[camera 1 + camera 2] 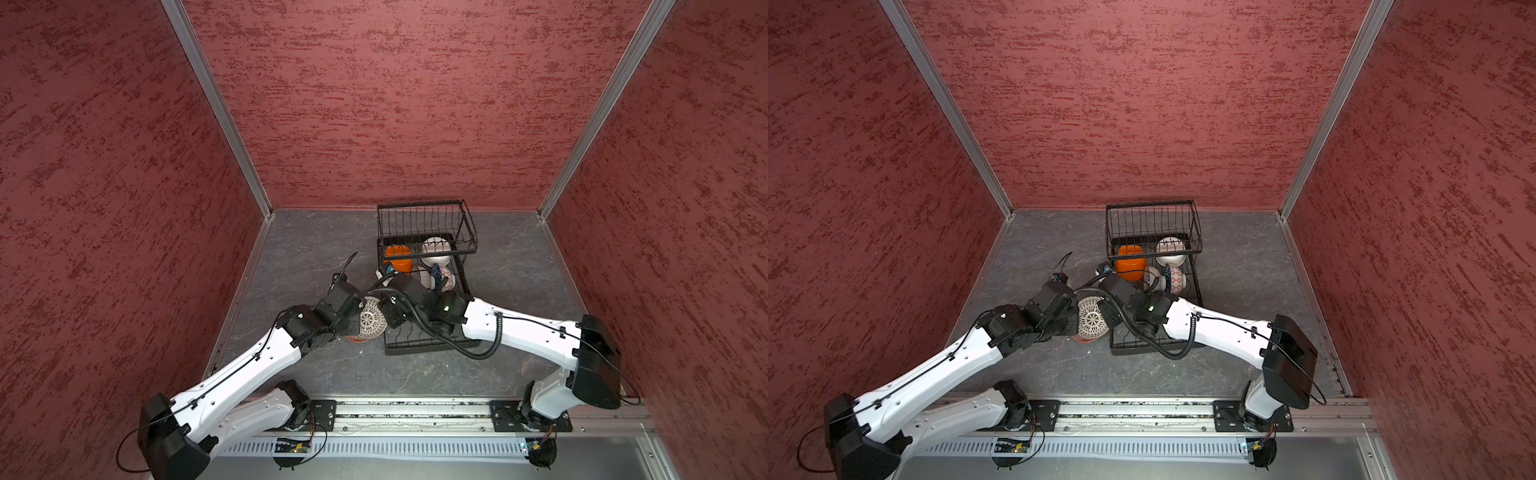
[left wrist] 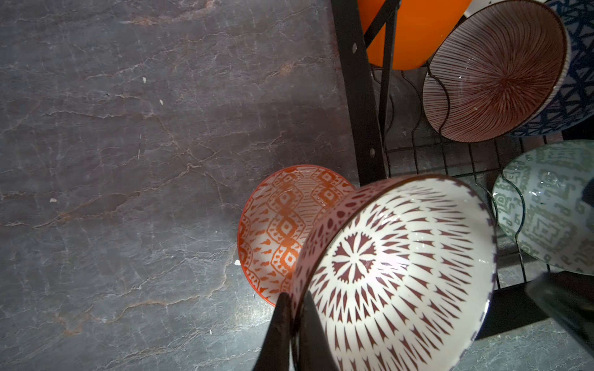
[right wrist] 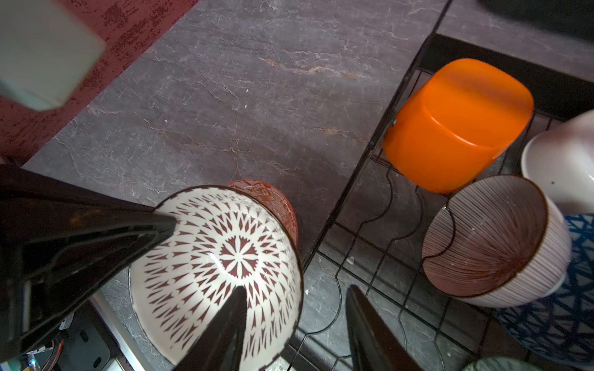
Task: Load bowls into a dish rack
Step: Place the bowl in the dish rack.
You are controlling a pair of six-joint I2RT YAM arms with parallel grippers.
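**Patterned bowl held beside the rack, five bowls already inside**

Nearest the robot's base, the left gripper (image 2: 293,297) is clamped on the rim of a white bowl with a dark red starburst pattern (image 2: 395,273). One finger sits inside the rim and the other outside. The bowl is tilted with its opening facing up. In both top views it hangs clear of the grey marbled table (image 2: 128,160), just beside the dish rack (image 1: 430,351) on the left arm's side.

The right gripper (image 3: 296,289) is at the same bowl. Its fingers (image 3: 363,321) stand well apart and straddle the rim without closing on it. One finger is over the bowl's inside and the other is over the rack's edge.

A red-orange patterned bowl (image 2: 279,225) sits upright on the table, partly hidden under the held bowl and close to the rack's black frame.

Inside the rack's base tray, a green-patterned bowl (image 2: 553,208) leans in the slot wires at the near end. Further along, a bowl with fine dark red stripes (image 3: 488,241) stands on its side with its opening towards the arms. A blue-patterned bowl (image 3: 562,305) is pressed against it.

Beyond these, the orange bowl (image 3: 456,128) lies tipped over against the tray's wire side. The plain white bowl (image 3: 565,160) is just beside it, and both sit partly under the raised basket (image 1: 424,224) at the rack's far end.
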